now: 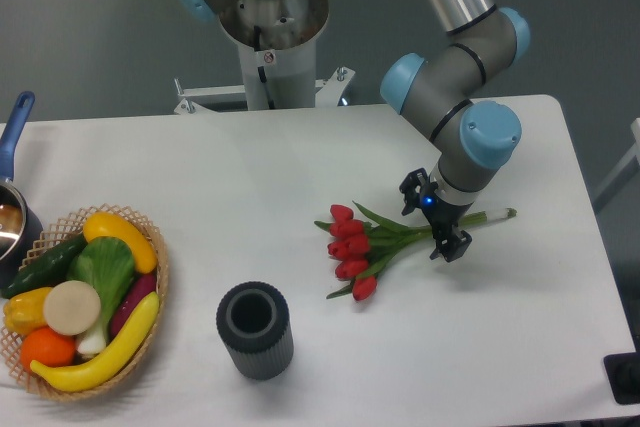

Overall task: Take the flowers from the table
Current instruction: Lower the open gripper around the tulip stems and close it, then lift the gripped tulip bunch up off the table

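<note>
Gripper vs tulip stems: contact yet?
Cannot tell. The fixed camera shows the gripper open, its fingers straddling the stems of the flowers, which lie on the table; the steep top-down angle hides any gap.

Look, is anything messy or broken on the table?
Nothing looks broken or spilled. The flowers lie flat on their side on the table beside the empty dark cup, with the hand over their stems.
</note>
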Motion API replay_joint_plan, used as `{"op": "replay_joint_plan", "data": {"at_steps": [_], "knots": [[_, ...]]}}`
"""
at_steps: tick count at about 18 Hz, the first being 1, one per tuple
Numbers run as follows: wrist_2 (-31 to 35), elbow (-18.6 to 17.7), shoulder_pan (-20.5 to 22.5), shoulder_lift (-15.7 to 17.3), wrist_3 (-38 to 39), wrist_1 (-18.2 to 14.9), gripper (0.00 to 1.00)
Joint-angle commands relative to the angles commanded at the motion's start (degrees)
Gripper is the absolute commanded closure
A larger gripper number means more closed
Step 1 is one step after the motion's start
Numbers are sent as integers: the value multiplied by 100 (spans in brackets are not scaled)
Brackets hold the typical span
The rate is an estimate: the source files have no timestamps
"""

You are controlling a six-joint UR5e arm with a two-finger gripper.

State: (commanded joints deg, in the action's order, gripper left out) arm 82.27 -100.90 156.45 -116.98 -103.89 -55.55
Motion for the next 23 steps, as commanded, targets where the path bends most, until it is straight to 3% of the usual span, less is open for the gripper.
{"op": "replay_joint_plan", "data": {"at_steps": [2,14,19,23], "knots": [[0,-26,0,0,17,0,46],[0,-26,9,44,211,0,82],[-9,0,26,70,202,-17,84],[-166,131,53,395,202,-44,84]]}}
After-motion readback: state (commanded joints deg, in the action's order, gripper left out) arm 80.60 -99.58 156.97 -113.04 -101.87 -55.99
